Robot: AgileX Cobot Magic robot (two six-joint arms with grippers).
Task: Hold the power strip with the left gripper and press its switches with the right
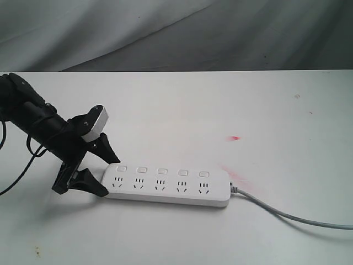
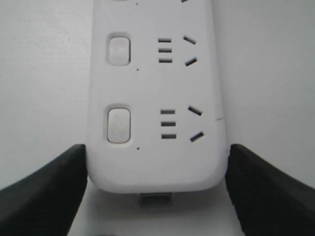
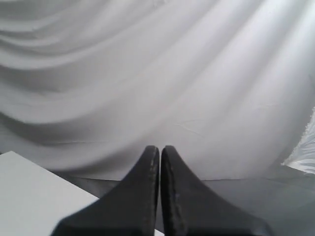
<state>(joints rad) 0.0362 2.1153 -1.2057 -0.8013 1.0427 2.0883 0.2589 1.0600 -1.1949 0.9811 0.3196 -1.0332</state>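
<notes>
The two black pointed fingers [image 2: 44, 191] of the left gripper [image 1: 112, 178] are spread wide and press on both long edges of the long flat white plastic power strip [image 1: 171, 194]. They clamp its rounded end, the one opposite the cord. Behind the fingers sit a rounded white-grey block [image 1: 96, 122] and a slim black jointed arm [image 1: 33, 116], reaching back from that end of the strip.

The strip lies flat on the white counter [image 1: 193, 110], sockets up. Its five small rounded-square white switches [image 1: 161, 171] run in a row, one beside each socket. The left wrist view shows the two nearest the clamped end. The grey-white cord [image 1: 287, 216] leaves the strip's free end and trails across the counter. Two faint red marks [image 1: 235, 137] show on the counter near that end.

The right gripper [image 3: 160, 147] appears only in its own wrist view. Its black fingers [image 3: 142, 196] are pressed together with nothing between them. It points at a draped grey-white cloth [image 3: 147, 73], over a corner of the counter.
</notes>
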